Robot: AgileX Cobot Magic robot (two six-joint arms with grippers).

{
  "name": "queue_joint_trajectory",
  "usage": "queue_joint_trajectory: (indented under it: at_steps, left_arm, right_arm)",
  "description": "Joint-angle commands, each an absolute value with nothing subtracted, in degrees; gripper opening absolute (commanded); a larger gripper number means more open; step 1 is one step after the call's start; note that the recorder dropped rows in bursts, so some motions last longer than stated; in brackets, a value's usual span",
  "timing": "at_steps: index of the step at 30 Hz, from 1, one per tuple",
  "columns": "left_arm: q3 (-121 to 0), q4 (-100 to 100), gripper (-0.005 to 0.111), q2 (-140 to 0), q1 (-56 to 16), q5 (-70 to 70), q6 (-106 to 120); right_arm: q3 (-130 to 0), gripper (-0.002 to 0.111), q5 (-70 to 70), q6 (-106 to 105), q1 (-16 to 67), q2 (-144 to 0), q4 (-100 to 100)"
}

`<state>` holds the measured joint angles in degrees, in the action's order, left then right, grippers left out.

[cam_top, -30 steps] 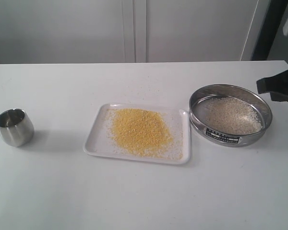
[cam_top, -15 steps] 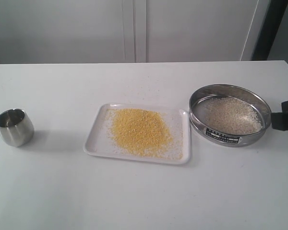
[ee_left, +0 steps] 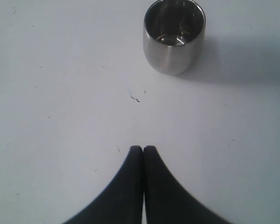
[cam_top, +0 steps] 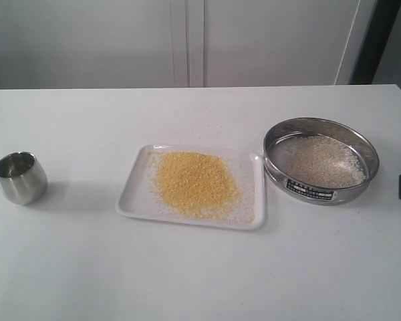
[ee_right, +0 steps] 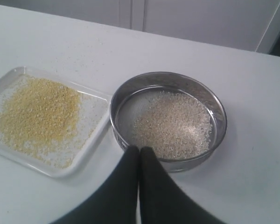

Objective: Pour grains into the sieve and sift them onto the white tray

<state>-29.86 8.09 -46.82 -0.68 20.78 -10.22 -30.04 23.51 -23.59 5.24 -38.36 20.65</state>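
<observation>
Withdrawal of the right gripper (ee_right: 140, 148) from the sieve (cam_top: 281, 179) is under way: its jaws are pressed together and empty, and the sieve rests just ahead of its tips. Whitish grains (cam_top: 321, 160) remain in the sieve. Yellow grains (cam_top: 195, 182) cover the tray (cam_top: 130, 197) beside it. The left gripper (ee_left: 143, 147) is likewise closed, with the cup (ee_left: 173, 37) ahead. Sifting appears finished.

Table (cam_top: 200, 274) holds, L to R: steel cup (cam_top: 20, 177), white tray (cam_top: 128, 198), sieve (cam_top: 275, 175).

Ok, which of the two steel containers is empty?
The small steel cup on the left, standing apart; the wide sieve beside the white tray holds whitish grains.
</observation>
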Motion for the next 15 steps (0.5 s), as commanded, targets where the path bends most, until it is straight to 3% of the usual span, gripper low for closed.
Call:
queue_joint_trajectory:
  at_steps: [1, 15]
  left_arm:
    - [-29.4, 7.7, 0.0, -46.3, -0.9, 21.0, -10.3]
    - [-29.4, 7.7, 0.0, -46.3, -0.7, 21.0, -10.3]
  right_arm:
    - [-29.2, 0.0, 22.3, -24.4, 5.8, -34.6, 21.0]
    - [-29.2, 0.0, 25.4, -23.7, 5.8, -29.7, 21.0]
